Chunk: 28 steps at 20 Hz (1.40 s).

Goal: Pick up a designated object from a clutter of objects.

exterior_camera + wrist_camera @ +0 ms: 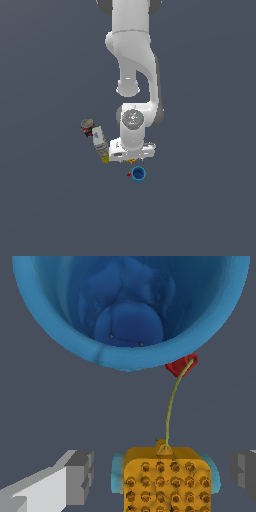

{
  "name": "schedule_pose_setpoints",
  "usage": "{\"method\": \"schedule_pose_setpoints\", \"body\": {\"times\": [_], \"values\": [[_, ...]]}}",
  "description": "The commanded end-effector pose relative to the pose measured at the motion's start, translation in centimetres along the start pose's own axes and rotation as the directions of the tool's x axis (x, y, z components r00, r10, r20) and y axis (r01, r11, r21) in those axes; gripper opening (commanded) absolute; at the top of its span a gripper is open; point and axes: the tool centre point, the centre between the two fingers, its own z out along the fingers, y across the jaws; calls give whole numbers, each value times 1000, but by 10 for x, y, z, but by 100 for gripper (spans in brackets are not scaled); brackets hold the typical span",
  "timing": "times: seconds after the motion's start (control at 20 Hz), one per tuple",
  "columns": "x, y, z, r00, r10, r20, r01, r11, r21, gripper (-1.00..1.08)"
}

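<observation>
Tool (160, 478) is spread wide w/ the orange lump (166, 478) between its fingers (80, 476), neither touching it. Lump lies on the surface (45, 200) just beside the blue cup (138, 174); a thin cord runs from it to a red mark (180, 365) at cup's rim.

1. The arm's gripper (131, 159) hung over the clutter, with the studded lump (167, 478) between its fingers (80, 476), apart from both.
2. The cup (138, 174) stood just beyond the lump.
3. The box (100, 143) lay at the exterior view's left of the gripper.
4. The can (87, 127) sat touching the box's far end.
</observation>
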Motion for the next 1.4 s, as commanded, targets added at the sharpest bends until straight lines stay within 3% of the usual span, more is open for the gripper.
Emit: {"method": "schedule_pose_setpoints", "body": {"times": [0.0,0.5,0.55,1.35], "values": [[-6,2,12,1000,5,14,-5,1000,1,100],[-5,2,12,1000,5,14,-5,1000,1,100],[-5,2,12,1000,5,14,-5,1000,1,-100],[-6,-1,4,1000,5,15,-5,1000,2,-100]]}}
